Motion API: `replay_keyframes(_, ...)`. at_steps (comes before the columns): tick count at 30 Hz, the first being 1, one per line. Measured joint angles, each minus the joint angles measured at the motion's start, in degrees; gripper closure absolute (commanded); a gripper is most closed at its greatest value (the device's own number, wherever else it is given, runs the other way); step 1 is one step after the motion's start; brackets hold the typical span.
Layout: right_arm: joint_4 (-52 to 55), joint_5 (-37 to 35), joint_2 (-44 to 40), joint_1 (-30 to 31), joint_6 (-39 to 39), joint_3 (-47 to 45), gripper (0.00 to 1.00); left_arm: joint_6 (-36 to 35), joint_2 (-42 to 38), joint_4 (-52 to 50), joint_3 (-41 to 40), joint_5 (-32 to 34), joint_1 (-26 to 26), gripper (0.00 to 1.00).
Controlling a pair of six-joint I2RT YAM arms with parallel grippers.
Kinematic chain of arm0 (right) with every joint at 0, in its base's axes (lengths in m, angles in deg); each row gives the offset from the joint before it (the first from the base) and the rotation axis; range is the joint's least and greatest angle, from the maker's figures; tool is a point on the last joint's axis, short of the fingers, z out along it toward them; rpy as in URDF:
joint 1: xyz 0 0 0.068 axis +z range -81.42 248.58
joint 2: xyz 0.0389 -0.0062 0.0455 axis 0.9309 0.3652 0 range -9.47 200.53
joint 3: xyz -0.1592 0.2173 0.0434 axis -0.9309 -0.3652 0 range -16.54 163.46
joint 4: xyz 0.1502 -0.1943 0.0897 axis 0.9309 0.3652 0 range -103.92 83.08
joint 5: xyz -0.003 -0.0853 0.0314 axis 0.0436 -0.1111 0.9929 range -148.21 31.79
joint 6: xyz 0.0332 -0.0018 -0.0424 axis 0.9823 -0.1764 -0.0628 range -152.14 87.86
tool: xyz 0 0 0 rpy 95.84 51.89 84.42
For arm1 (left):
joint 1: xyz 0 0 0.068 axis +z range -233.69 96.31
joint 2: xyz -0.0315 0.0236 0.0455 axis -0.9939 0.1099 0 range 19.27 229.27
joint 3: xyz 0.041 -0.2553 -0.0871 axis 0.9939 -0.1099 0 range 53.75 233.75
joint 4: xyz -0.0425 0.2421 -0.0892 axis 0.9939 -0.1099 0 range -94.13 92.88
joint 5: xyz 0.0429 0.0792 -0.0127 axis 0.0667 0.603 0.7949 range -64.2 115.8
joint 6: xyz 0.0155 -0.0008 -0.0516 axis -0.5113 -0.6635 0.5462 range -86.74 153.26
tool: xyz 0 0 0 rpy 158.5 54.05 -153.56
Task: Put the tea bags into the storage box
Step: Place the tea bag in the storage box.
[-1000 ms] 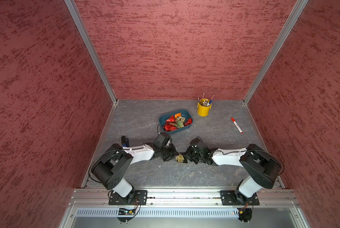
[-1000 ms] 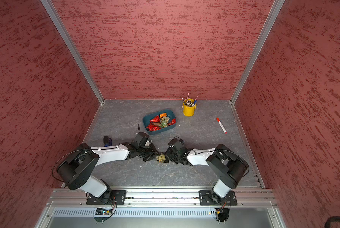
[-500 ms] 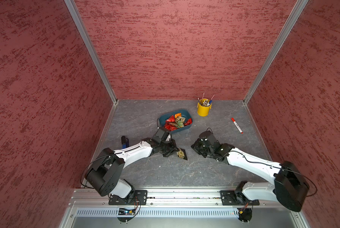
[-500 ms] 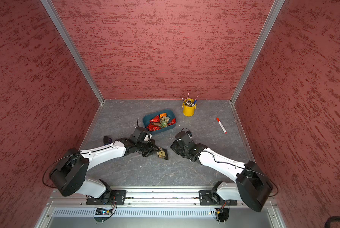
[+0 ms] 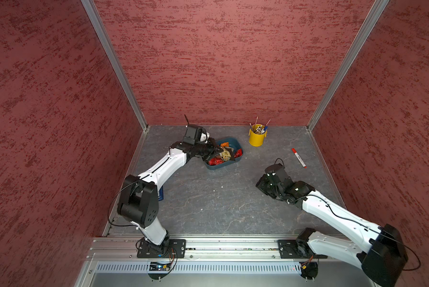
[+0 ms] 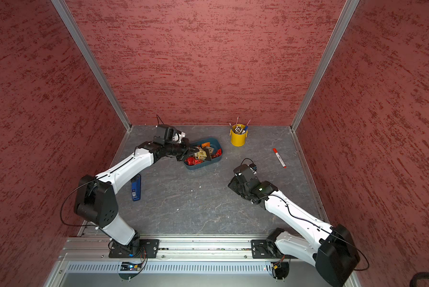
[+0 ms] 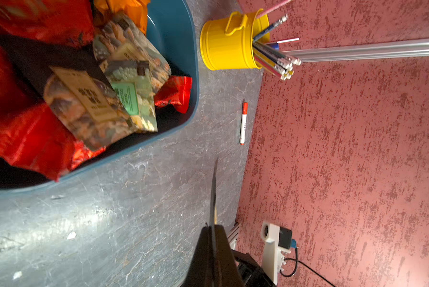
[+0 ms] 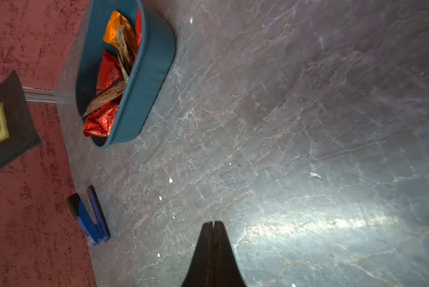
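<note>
Pinching a tan-labelled tea bag (image 5: 225, 155) in the left gripper (image 5: 217, 151) — hanging over the storage box (image 5: 223, 166); holding the right gripper (image 8: 213, 223) pressed together, empty — well apart, near right.

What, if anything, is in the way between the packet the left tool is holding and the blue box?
Nothing visible. The left tool grips the tea bag, which in both top views hangs over the open storage box; only the packets already inside lie beneath it.
</note>
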Motion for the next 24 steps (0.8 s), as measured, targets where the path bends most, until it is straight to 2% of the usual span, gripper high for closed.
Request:
replay_keyframes(7, 2.0, 0.0, -0.7, -1.3, -1.3, -0.8, 1.0, 0.0, 14.2, 0.5, 8.1, -2.6, 3.8, 1.0)
replay_keyframes(12, 3.0, 0.0, -1.3, -2.5, -2.3, -0.8, 1.0, -0.2, 20.3, 0.5, 12.3, -3.3, 4.5, 1.0)
replay_keyframes(14, 3.1, 0.0, -1.4, -2.8, -2.5, -0.8, 1.0, -0.5, 21.2, 0.5, 13.0, -3.3, 5.0, 0.78)
replay_keyframes(16, 3.3, 0.0, -1.4, -3.1, -2.7, -0.8, 1.0, -1.2, 21.2, 0.0, 13.3, -3.3, 5.6, 0.41)
replay_keyframes(18, 3.3, 0.0, -1.4, -3.2, -2.8, -0.8, 1.0, -1.8, 21.2, -0.1, 13.8, -3.1, 6.2, 0.24)
replay_keyframes(19, 3.3, 0.0, -1.4, -3.3, -2.9, -0.8, 1.0, -2.1, 21.2, -0.1, 13.9, -2.8, 6.5, 0.06)
replay_keyframes(20, 3.4, 0.0, -1.4, -3.3, -3.0, -0.8, 1.0, -2.5, 21.2, -0.2, 13.9, -2.5, 6.8, 0.0)
replay_keyframes(24, 3.8, 0.0, -1.3, -3.7, -3.8, -0.6, 1.0, -3.2, 20.4, -1.3, 13.8, -1.4, 8.0, 0.0)
